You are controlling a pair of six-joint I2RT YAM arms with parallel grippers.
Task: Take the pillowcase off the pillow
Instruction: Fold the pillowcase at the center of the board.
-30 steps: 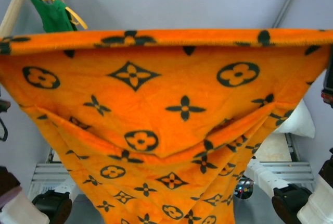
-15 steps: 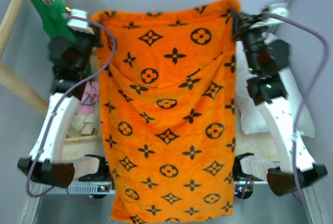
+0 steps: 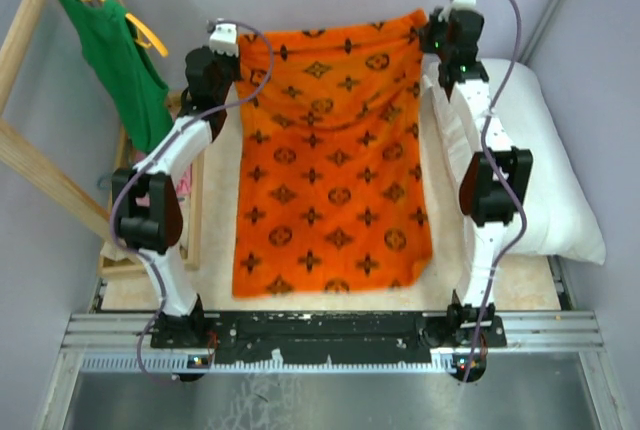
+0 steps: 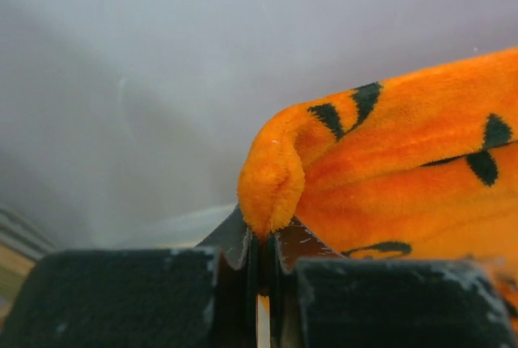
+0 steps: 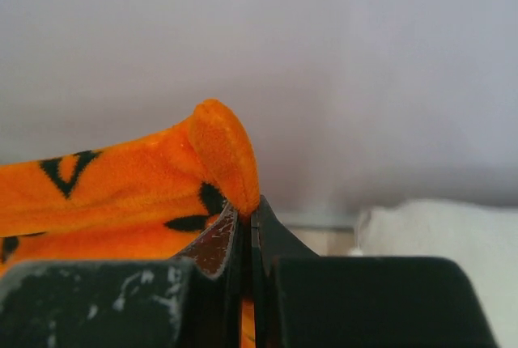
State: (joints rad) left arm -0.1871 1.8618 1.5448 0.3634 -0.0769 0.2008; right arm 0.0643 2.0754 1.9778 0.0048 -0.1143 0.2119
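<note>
Pillowcase point(image 3: 330, 190): soft, light, limp fleece, likely to sag and drape; far corners look like best hold. Bright orange, fuzzy, black flower and star motifs. Spread across worktop point(image 3: 530, 285) between arms, off plump white pillow point(image 3: 545, 160) at right. Left gripper point(image 4: 261, 239) pinches far-left corner; right gripper point(image 5: 247, 212) pinches far-right corner.

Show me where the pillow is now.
In the top view the pillow lies on the right side, just right of the spread pillowcase, partly under the right arm.
</note>
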